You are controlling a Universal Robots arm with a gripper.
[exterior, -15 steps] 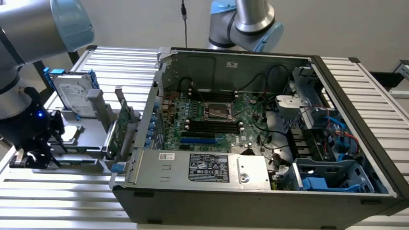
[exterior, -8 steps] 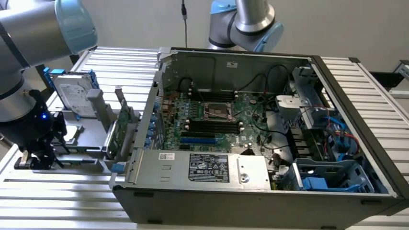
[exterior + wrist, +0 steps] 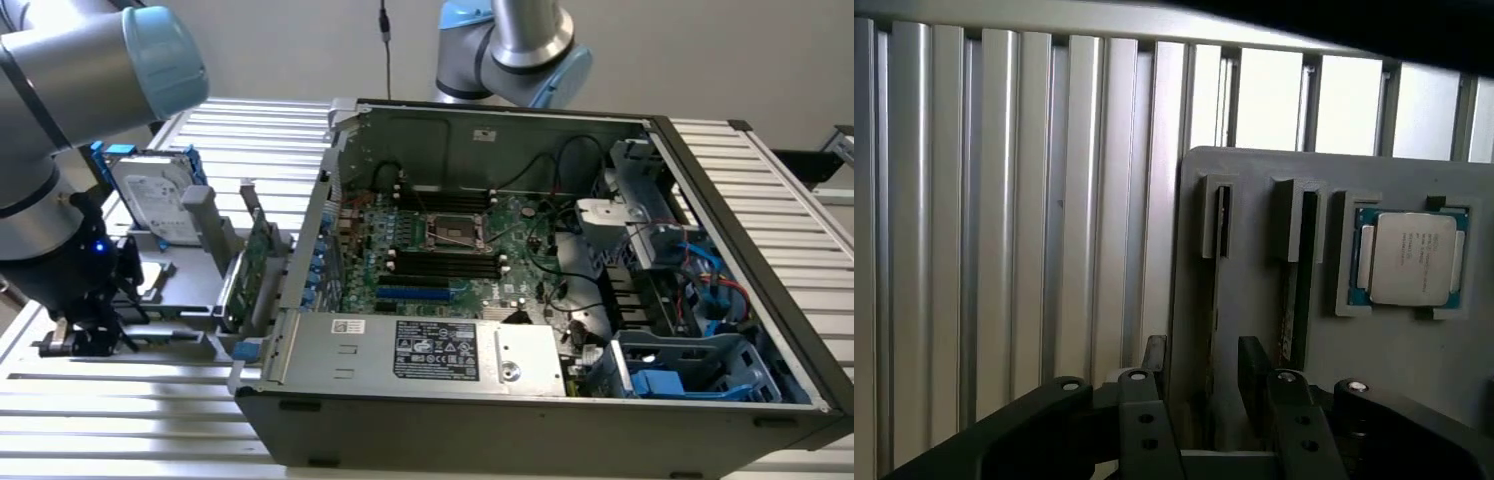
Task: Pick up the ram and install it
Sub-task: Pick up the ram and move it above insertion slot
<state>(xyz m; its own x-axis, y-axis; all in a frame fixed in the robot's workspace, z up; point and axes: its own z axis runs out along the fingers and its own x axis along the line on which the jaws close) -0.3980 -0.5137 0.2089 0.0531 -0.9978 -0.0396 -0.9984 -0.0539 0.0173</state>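
The gripper [image 3: 87,335] hangs low over a grey parts holder [image 3: 180,290] that sits on the slatted desk [image 3: 134,400], toward the edge at the exterior view's left, just beside the open computer case [image 3: 534,400]. Its fingers are partly open and grasp nothing.

In the wrist view the gripper [image 3: 1204,362] points down at the holder [image 3: 1374,350]. The ram [image 3: 1223,222] appears to stand on its long edge in a narrow slot there, seen edge-on as a thin dark strip, and the slot line runs between the two fingers [image 3: 1154,358]. Standing it upright leaves both flat faces free, so the pads can close across its thickness. I judge the open fingers are lined up for that grasp, with no contact visible.

A second slot just beside it holds a greenish board [image 3: 1291,310], and a processor [image 3: 1409,255] lies flat in its own pocket. In the case, the black memory slots [image 3: 441,265] lie near the empty processor socket [image 3: 454,230]. The ram is not yet lifted.
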